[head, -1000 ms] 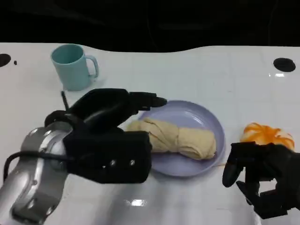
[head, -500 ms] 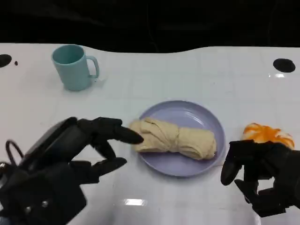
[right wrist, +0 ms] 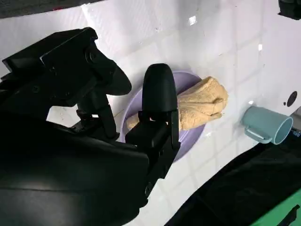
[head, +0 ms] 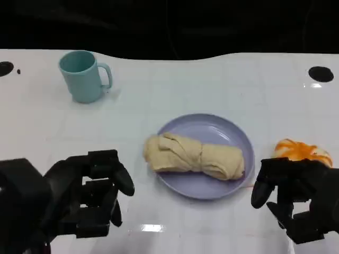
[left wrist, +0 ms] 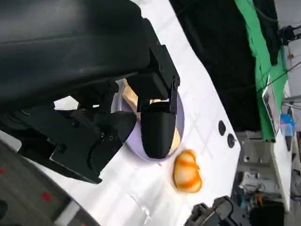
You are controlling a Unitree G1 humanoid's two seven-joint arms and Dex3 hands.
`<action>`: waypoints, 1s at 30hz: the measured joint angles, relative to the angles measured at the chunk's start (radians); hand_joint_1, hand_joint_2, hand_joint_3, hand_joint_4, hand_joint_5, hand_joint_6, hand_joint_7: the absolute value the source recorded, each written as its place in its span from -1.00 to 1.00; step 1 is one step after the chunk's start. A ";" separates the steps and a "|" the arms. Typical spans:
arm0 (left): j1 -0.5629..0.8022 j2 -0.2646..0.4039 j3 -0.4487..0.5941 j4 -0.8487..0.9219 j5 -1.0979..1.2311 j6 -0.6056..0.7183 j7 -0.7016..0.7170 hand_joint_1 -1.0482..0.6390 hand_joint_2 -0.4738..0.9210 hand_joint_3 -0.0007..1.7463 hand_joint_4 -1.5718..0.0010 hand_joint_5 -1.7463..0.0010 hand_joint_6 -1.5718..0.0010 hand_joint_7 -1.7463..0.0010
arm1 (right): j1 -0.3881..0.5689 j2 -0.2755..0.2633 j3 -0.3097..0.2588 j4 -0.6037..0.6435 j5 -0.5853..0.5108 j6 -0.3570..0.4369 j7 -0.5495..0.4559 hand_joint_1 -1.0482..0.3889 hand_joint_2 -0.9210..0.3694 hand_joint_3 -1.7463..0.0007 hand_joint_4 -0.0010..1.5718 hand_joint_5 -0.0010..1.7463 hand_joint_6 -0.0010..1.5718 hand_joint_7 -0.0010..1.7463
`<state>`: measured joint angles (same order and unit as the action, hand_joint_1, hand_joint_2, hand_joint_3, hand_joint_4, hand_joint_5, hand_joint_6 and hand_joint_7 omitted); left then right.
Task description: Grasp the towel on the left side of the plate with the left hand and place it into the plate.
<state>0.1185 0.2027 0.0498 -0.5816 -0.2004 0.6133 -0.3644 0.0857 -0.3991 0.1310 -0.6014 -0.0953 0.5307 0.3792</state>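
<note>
We judge the placing done: towel [head: 195, 156] lies in plate [head: 212, 182] | left hand [head: 90, 198] near tabletop's front edge, apparently empty, fingers curled | nothing left.

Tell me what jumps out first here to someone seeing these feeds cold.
The beige rolled towel lying across the lavender plate at table centre draws the eye first. Next, the two black robot hands low in the head view: the left robot hand beside the plate, holding nothing, and the right robot hand next to an orange object. A teal mug stands at the far left.
</note>
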 measured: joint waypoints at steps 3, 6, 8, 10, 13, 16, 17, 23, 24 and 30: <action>-0.039 -0.019 0.043 0.017 -0.083 0.118 0.016 0.20 0.29 0.68 -0.13 -1.00 0.05 -1.00 | 0.000 -0.001 -0.002 0.000 0.002 -0.001 0.003 0.52 -0.41 -0.30 -0.08 1.00 -0.10 0.65; -0.073 -0.023 0.079 0.017 -0.148 0.209 0.035 0.19 0.32 0.69 -0.13 -1.00 0.07 -1.00 | -0.001 -0.001 -0.004 0.001 0.003 -0.005 0.007 0.51 -0.40 -0.30 -0.08 1.00 -0.10 0.65; -0.091 -0.026 0.104 0.018 -0.187 0.269 0.054 0.19 0.33 0.69 -0.12 -1.00 0.09 -1.00 | -0.001 -0.001 -0.004 0.001 0.003 -0.005 0.007 0.51 -0.40 -0.30 -0.08 1.00 -0.10 0.65; -0.102 -0.026 0.114 0.017 -0.207 0.299 0.065 0.20 0.34 0.68 -0.12 -1.00 0.10 -1.00 | -0.001 -0.001 -0.005 0.001 0.003 -0.006 0.008 0.50 -0.40 -0.31 -0.09 1.00 -0.10 0.65; -0.108 -0.022 0.118 0.019 -0.234 0.311 0.069 0.20 0.35 0.67 -0.11 -1.00 0.11 -1.00 | -0.001 -0.001 -0.007 0.001 0.003 -0.006 0.008 0.50 -0.40 -0.31 -0.09 1.00 -0.10 0.65; -0.110 -0.016 0.121 0.021 -0.244 0.318 0.071 0.20 0.36 0.67 -0.12 -1.00 0.09 -1.00 | -0.001 -0.002 -0.008 0.001 0.003 -0.006 0.008 0.50 -0.39 -0.31 -0.09 1.00 -0.10 0.65; -0.112 -0.015 0.122 0.021 -0.245 0.324 0.073 0.20 0.37 0.66 -0.12 -1.00 0.09 -1.00 | -0.001 -0.002 -0.008 0.001 0.003 -0.006 0.008 0.50 -0.39 -0.31 -0.09 1.00 -0.10 0.65; -0.114 0.001 0.119 0.021 -0.254 0.347 0.081 0.20 0.39 0.62 -0.10 -1.00 0.11 -1.00 | -0.001 -0.002 -0.008 0.000 0.002 -0.006 0.008 0.50 -0.40 -0.30 -0.08 1.00 -0.11 0.65; -0.115 0.004 0.116 0.021 -0.253 0.347 0.084 0.20 0.40 0.62 -0.10 -1.00 0.11 -1.00 | -0.001 -0.002 -0.008 0.000 0.003 -0.006 0.008 0.50 -0.40 -0.30 -0.08 1.00 -0.11 0.65; -0.115 0.024 0.101 0.021 -0.249 0.341 0.089 0.21 0.40 0.61 -0.09 -1.00 0.11 -1.00 | -0.001 -0.002 -0.008 0.000 0.002 -0.006 0.008 0.49 -0.40 -0.30 -0.08 1.00 -0.10 0.64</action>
<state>0.0037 0.2269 0.1512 -0.5609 -0.4497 0.9542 -0.2752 0.0850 -0.4007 0.1230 -0.6012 -0.0935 0.5246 0.3876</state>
